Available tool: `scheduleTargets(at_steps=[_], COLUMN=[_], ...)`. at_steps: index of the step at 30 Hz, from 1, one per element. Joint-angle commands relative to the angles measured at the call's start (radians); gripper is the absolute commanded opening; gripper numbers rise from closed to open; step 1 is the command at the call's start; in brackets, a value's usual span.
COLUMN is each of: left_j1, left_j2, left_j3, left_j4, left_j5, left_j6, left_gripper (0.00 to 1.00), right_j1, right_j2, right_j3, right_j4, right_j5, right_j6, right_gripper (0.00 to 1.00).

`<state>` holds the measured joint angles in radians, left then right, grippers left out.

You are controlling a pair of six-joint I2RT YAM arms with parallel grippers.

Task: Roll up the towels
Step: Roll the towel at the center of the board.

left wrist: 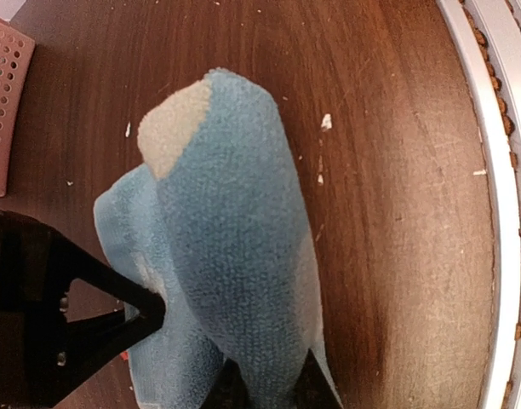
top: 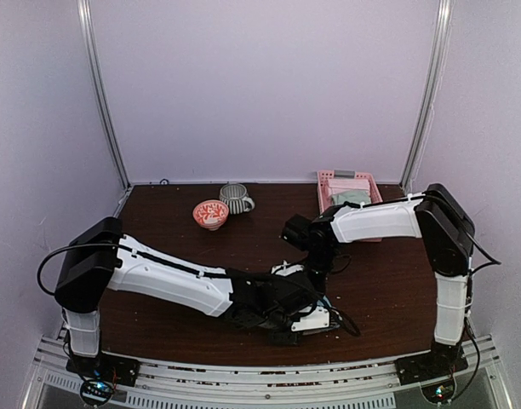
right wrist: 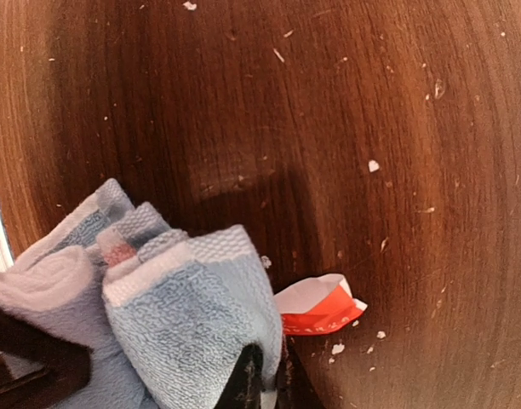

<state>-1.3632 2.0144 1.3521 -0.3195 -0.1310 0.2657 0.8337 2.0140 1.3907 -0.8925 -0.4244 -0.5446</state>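
A bunched light blue towel (right wrist: pixel 184 332) with a white hem sits between the two dark fingers of the claw (right wrist: pixel 150 379). Just beside it, an orange and white label (right wrist: pixel 320 311) lies on the brown wooden surface (right wrist: pixel 346 102), where small white crumbs (right wrist: pixel 374 165) are scattered.

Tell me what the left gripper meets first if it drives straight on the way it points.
The light blue towel, bunched right in front of the left gripper. Past its far fold only the bare table shows, though depth is unclear.

Robot test cell, probably a lab: plain pale lilac enclosure walls (top: pixel 269 85) on silver aluminium frame posts (top: pixel 103 94). Two white-and-black robot arms (top: pixel 167 281) are bolted to a slotted aluminium rail (top: pixel 243 388) edging a dark brown wooden tabletop (top: pixel 158 221).
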Motion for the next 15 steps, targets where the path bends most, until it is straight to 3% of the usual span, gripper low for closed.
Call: scheduleTargets(at_steps=[1, 12, 15], left_j1=[0.006, 0.077, 0.122], left_j2=[0.051, 0.058, 0.067], left_j3=[0.015, -0.001, 0.002], left_j4=[-0.031, -0.058, -0.075], left_j5=[0.052, 0.320, 0.454], left_j6=[-0.083, -0.212, -0.248], left_gripper=[0.11, 0.09, 0.09], right_j1=[0.001, -0.149, -0.224], right_j2=[0.006, -0.129, -0.192], right_j3=[0.003, 0.295, 0.342], right_j4=[0.006, -0.216, -0.237], right_j5=[0.003, -0.215, -0.256], right_j6=[-0.002, -0.023, -0.005], right_gripper=[0.12, 0.43, 0.45])
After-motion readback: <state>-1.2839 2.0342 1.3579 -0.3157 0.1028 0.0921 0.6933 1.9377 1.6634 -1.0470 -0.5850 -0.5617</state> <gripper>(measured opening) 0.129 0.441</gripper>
